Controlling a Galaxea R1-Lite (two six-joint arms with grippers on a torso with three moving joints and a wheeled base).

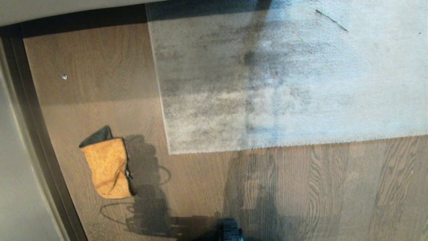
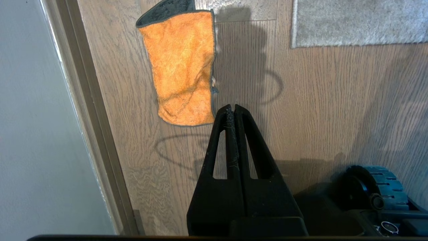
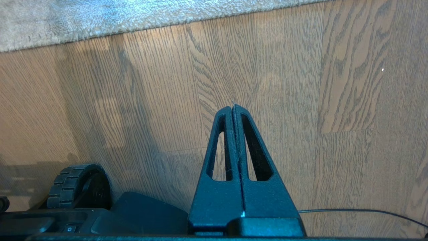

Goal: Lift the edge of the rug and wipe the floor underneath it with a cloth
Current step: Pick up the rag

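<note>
A grey mottled rug lies flat on the brown plank floor. The rug edge runs straight across to a square corner. The orange cloth with black trim lies on the floor left of that corner, near the wall. Neither arm shows in the head view. In the left wrist view my left gripper hangs shut and empty above the floor, just beside the cloth, with the rug corner beyond. My right gripper is shut and empty over bare floor, short of the rug edge.
A dark skirting strip and pale wall run along the left side. My base wheel shows at the lower middle. A thin cable lies on the floor near the right gripper. A small white speck sits on the floor.
</note>
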